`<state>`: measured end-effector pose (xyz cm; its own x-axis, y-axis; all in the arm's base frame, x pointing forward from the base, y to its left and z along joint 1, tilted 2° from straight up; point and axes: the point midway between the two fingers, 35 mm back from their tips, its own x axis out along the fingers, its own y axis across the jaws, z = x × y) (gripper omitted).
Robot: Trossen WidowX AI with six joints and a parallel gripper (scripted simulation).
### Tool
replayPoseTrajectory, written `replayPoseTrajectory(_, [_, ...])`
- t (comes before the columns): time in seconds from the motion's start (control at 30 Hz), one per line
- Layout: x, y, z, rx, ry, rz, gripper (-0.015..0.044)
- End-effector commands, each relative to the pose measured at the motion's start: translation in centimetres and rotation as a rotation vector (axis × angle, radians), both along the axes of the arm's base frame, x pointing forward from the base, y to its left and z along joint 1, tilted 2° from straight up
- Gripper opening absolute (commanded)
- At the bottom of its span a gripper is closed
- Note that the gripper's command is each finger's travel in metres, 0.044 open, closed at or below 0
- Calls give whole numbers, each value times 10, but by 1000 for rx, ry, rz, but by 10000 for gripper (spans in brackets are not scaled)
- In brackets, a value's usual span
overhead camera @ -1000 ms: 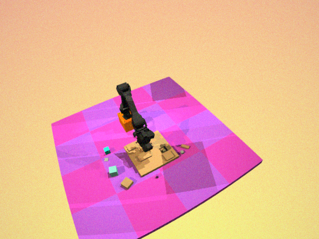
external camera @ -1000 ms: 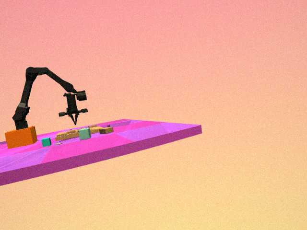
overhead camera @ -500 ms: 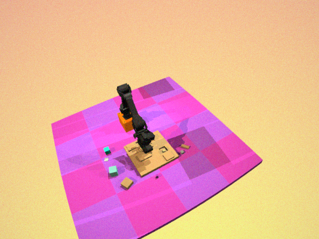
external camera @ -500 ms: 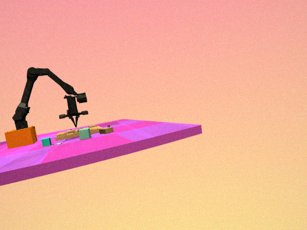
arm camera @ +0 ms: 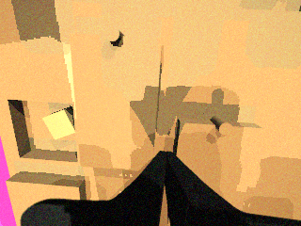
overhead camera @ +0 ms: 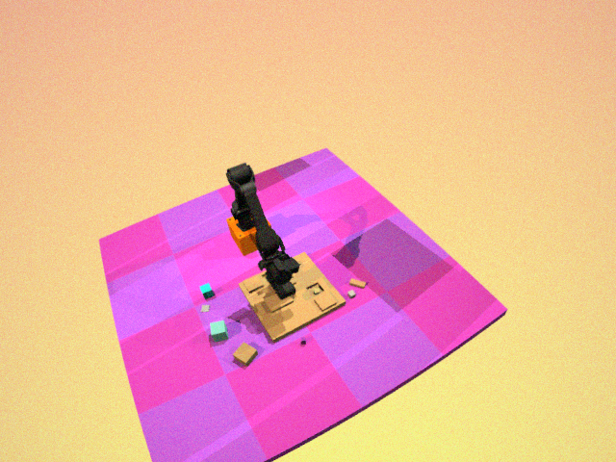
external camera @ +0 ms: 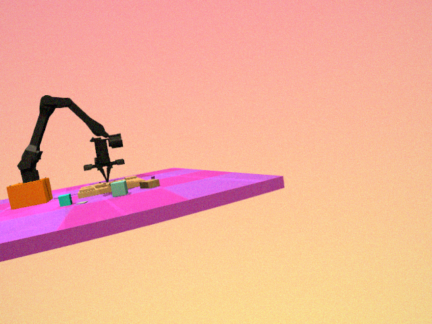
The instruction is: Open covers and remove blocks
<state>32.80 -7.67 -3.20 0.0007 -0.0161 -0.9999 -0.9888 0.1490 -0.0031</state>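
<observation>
The tan puzzle board (overhead camera: pixel 281 330) lies on the table. My gripper (external camera: pixel 106 181) (arm camera: pixel 165 156) is shut and empty, pointing down low over the board beside the edge of a raised tan cover (overhead camera: pixel 281 303) (arm camera: pixel 199 153) with a dark knob; contact cannot be told. Another knob (arm camera: pixel 118 40) stands farther up in the wrist view; its cover's outline is unclear. A square well is uncovered, with a pale block (overhead camera: pixel 317 290) (arm camera: pixel 58 123) sitting turned inside it. A raised tan cover (overhead camera: pixel 325 303) (arm camera: pixel 44 195) lies beside that well. The arm hides part of the board.
A cyan cube (overhead camera: pixel 205 290) (external camera: pixel 65 200), green cube (overhead camera: pixel 218 329) (external camera: pixel 119 188), tan block (overhead camera: pixel 244 353) (external camera: pixel 150 183) and flat pale piece (overhead camera: pixel 204 308) lie left of the board. A small tan piece (overhead camera: pixel 357 282) and whitish cube (overhead camera: pixel 350 294) lie right. A tiny dark piece (overhead camera: pixel 303 342) lies in front.
</observation>
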Motion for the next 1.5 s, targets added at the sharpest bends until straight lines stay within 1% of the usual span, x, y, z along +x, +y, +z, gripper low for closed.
replayPoseTrajectory(0.0, [0,0,-3,0,-1,4,0])
replayPoseTrajectory(0.3, [-3,0,-9,0,-1,4,0])
replayPoseTrajectory(1.47, [-41,-1,-12,0,2,4,0])
